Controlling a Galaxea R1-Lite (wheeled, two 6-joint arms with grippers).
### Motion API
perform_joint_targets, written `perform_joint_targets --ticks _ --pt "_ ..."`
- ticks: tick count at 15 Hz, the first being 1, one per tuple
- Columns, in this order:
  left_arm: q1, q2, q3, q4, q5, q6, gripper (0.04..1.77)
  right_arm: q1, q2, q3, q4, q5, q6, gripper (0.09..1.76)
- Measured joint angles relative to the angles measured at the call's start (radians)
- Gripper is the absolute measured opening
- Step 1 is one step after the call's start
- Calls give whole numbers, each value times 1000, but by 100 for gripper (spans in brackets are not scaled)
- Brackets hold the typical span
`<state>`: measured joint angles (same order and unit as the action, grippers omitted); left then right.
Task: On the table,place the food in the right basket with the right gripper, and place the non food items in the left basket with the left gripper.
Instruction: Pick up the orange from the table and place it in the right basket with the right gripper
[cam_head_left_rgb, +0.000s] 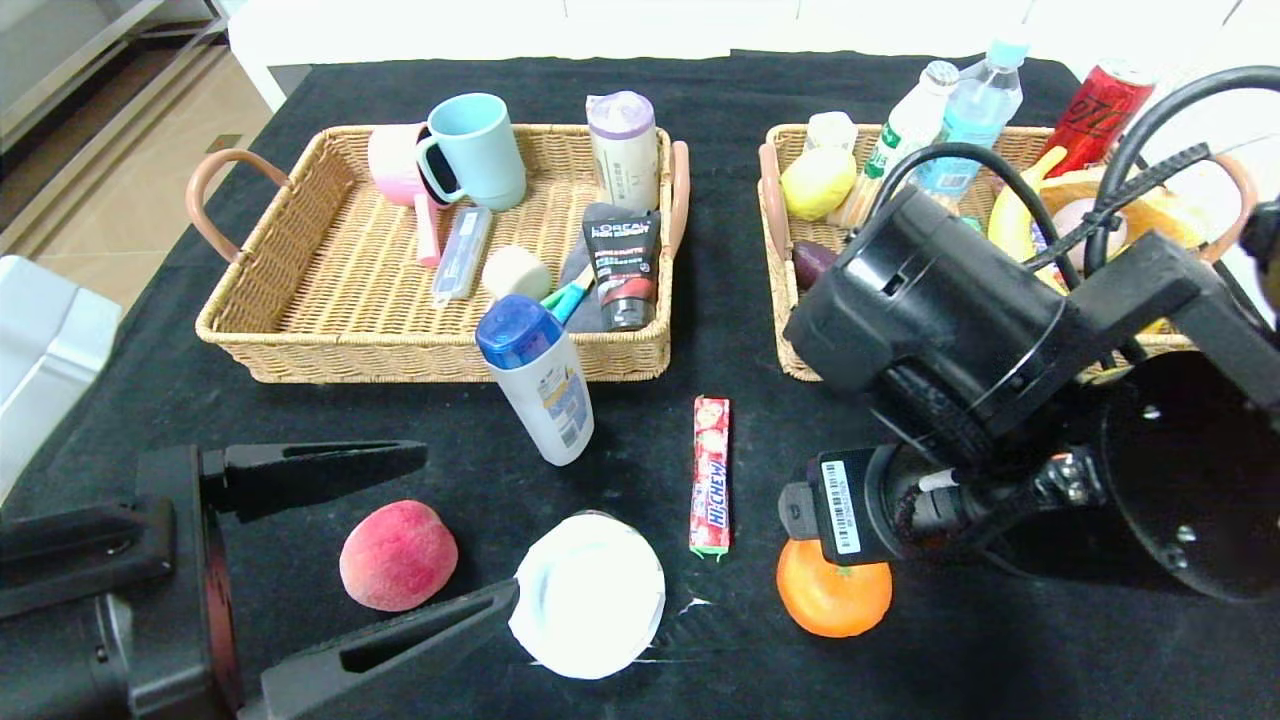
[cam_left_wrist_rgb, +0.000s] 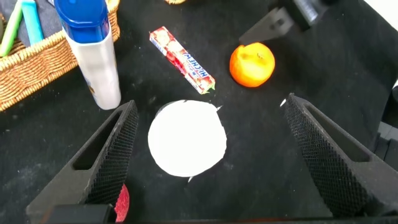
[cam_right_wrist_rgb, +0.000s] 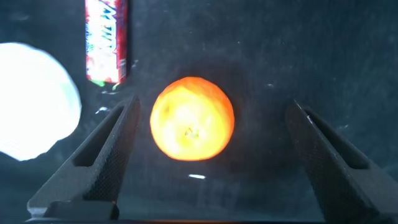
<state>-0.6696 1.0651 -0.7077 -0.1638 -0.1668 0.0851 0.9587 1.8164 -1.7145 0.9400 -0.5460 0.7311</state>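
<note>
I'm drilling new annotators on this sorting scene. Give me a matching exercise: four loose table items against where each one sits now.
Items:
1. orange
2. white dish
3. peach
4. blue-capped bottle

Places:
A. standing before the left basket
B. under the open right pincer
C. ahead of the open left pincer
D. between the left pincer's fingers in the head view

Pairs: 1-B, 2-C, 3-D, 4-A
</note>
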Motion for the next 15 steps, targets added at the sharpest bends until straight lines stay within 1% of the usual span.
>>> perform_joint_targets --ticks 3,7,15 --pt "0 -1 0 -1 1 0 172 -7 19 2 1 3 8 170" --pt "1 -10 -2 -1 1 2 172 -3 35 33 2 6 63 170" --pt "1 -14 -3 -1 1 2 172 -11 68 48 -1 63 131 170"
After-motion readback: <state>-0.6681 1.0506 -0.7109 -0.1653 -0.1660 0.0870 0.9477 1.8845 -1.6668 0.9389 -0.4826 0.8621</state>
